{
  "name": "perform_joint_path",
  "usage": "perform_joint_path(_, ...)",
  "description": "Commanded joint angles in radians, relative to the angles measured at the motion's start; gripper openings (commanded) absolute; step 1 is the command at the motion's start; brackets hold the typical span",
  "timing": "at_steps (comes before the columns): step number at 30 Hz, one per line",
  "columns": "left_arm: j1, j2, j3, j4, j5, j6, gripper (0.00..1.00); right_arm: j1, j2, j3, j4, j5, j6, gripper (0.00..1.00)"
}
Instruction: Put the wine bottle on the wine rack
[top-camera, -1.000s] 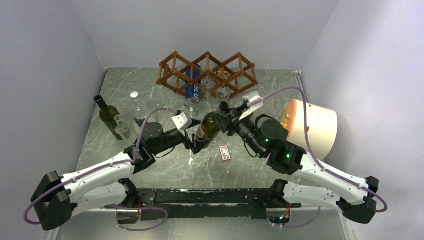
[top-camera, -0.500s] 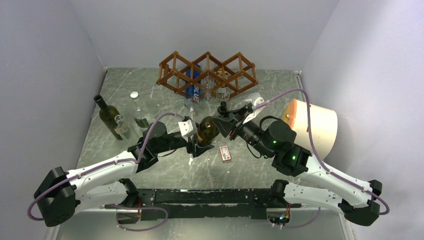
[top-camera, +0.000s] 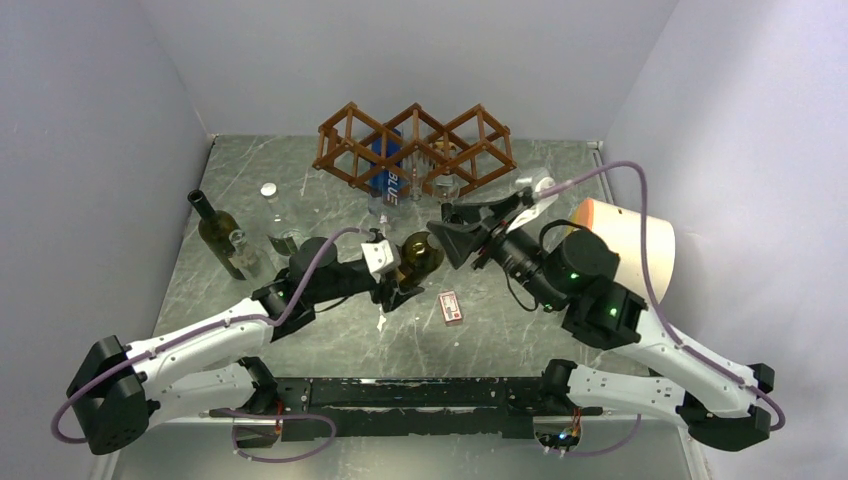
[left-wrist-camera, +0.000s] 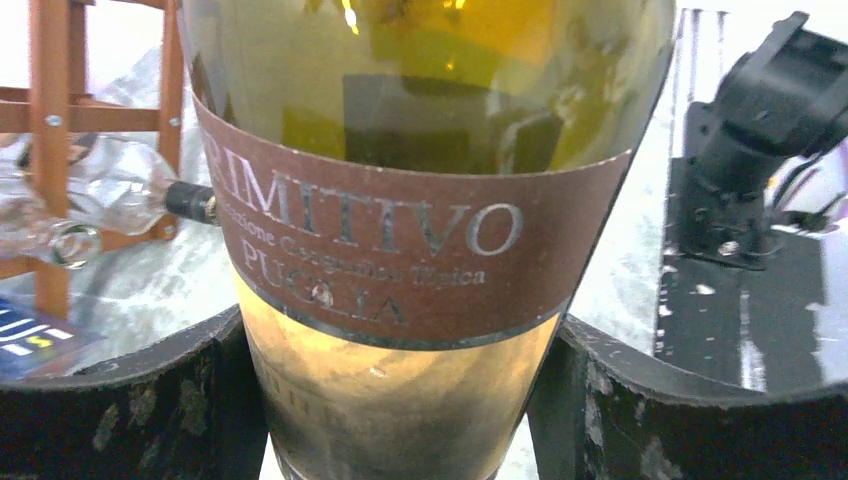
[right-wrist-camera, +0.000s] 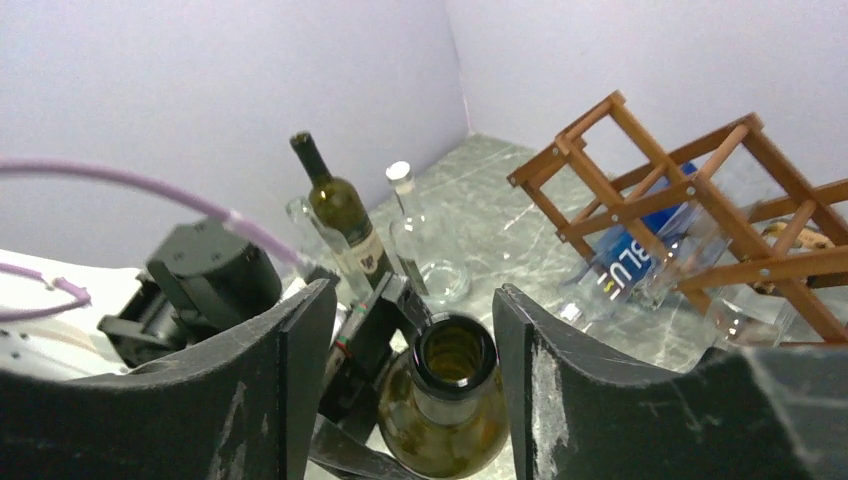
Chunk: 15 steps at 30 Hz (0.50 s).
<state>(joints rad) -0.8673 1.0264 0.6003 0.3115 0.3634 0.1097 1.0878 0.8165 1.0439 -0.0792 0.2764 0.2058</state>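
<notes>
Task not done: wine bottle (top-camera: 420, 253) is held mid-table, in front of the wine rack (top-camera: 414, 148), in no cell yet.

Left gripper (left-wrist-camera: 400, 400) clamps the bottle's body below the brown label. Right gripper (right-wrist-camera: 410, 335) jaws stand apart, flanking the neck without contact.

Bottle: smooth olive glass, round, uncorked. Rack: thin reddish wooden slats, 3 diamond cells.
</notes>
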Motion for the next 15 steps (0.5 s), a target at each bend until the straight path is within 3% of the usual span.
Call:
perform_joint_path(1, 0.004, -0.027, 0.058, 0.039, -0.093, 0.176, 0.07, 0.001, 0.001, 0.125, -0.146, 0.07, 0.035, 0.64)
perform_joint_path(8, 0.005, -0.013, 0.037, 0.154, -0.193, 0.617, 0.07, 0.0, 0.046, 0.296, -0.399, 0.162, 0.064, 0.67)
perform_joint_path(15, 0.005, 0.077, 0.104, 0.196, -0.301, 1.129, 0.07, 0.0, 0.083, 0.343, -0.623, 0.188, 0.092, 0.69)
